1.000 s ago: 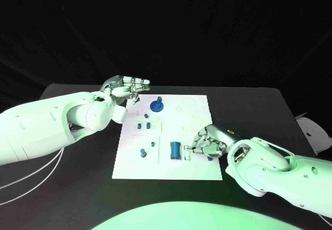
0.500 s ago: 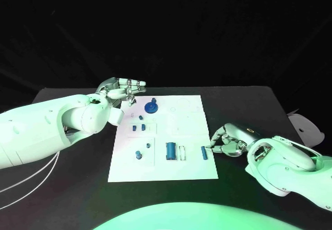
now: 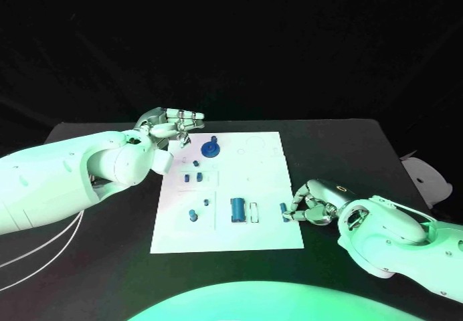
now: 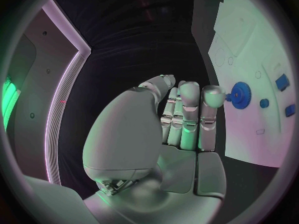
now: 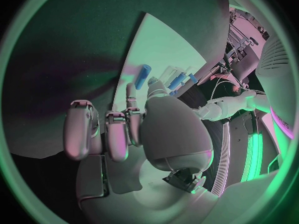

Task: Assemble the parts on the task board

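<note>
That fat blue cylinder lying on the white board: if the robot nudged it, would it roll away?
Probably not: the fat blue cylinder lies on its round side in a slot in the white task board, which should keep it from rolling. It looks solid and stiff, unlikely to bend. Its smooth surface could be somewhat slippery to grip.

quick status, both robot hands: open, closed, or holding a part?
Left robot hand: empty, fingers together but uncurled, beside the task board.
Right robot hand: at the board's edge, fingertips by a blue part; a grip cannot be told.
</note>
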`<state>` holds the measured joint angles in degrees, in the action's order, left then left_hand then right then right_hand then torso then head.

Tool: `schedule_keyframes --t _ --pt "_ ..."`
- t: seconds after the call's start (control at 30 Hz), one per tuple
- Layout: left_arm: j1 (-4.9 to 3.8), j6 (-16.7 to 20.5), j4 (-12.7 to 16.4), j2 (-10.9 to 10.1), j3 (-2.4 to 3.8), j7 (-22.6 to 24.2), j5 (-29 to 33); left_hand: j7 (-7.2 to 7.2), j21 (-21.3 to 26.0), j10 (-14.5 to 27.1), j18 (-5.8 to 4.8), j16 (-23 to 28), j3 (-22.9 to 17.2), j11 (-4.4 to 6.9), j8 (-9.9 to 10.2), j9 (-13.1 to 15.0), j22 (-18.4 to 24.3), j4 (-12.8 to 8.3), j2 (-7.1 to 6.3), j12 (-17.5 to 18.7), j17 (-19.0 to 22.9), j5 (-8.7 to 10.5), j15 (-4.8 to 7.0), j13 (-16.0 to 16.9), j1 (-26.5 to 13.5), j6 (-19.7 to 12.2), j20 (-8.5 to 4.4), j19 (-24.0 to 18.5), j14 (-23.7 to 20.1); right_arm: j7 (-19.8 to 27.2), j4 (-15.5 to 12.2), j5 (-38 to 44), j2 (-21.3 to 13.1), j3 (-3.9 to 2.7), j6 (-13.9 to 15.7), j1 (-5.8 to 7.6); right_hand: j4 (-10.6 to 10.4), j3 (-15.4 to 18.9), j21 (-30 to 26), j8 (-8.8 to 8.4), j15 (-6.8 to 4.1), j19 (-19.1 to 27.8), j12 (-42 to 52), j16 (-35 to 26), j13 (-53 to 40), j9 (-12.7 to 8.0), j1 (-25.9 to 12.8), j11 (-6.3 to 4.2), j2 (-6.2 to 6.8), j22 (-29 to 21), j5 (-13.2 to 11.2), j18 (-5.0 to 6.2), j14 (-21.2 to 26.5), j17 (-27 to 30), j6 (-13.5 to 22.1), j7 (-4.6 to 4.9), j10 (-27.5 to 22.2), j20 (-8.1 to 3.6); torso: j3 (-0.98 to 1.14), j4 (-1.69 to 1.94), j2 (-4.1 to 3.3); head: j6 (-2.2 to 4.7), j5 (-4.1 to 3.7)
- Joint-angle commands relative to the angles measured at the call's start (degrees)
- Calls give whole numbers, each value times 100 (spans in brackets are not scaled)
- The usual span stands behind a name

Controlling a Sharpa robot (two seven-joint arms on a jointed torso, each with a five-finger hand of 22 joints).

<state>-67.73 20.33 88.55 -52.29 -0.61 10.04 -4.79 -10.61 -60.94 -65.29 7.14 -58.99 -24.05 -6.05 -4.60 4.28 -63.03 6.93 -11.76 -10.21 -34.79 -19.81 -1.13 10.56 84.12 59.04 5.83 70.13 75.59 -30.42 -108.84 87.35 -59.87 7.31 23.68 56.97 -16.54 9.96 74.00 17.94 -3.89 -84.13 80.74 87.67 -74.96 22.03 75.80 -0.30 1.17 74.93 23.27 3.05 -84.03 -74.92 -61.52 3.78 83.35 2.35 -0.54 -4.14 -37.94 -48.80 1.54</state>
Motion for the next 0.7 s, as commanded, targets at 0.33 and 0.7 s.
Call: schedule_keyframes --t 0.33,0.7 --pt "-4 -101 29 -6 2 41 23 3 -12 38 39 3 2 3 -3 -9 -3 -31 53 -22 5 -7 7 6 -3 -37 28 23 -25 -172 169 246 244 3 -162 -48 0 44 -9 -28 -13 -136 -7 27 -508 9 -51 -20 -9 1122 -10 -16 -493 -1017 -37 -13 11 2 -4 -5 1 -15 27" --pt "-5 -97 51 -22 2 39 23 3 -12 38 39 3 2 3 -3 -9 -3 -31 53 -22 5 -7 7 6 -3 -37 28 23 -25 -175 333 381 448 15 -388 -83 55 36 -11 -30 -33 -137 -5 26 -519 45 80 -45 -22 1123 0 -16 -492 -1017 -68 -41 15 -13 -3 -6 0 -41 36"
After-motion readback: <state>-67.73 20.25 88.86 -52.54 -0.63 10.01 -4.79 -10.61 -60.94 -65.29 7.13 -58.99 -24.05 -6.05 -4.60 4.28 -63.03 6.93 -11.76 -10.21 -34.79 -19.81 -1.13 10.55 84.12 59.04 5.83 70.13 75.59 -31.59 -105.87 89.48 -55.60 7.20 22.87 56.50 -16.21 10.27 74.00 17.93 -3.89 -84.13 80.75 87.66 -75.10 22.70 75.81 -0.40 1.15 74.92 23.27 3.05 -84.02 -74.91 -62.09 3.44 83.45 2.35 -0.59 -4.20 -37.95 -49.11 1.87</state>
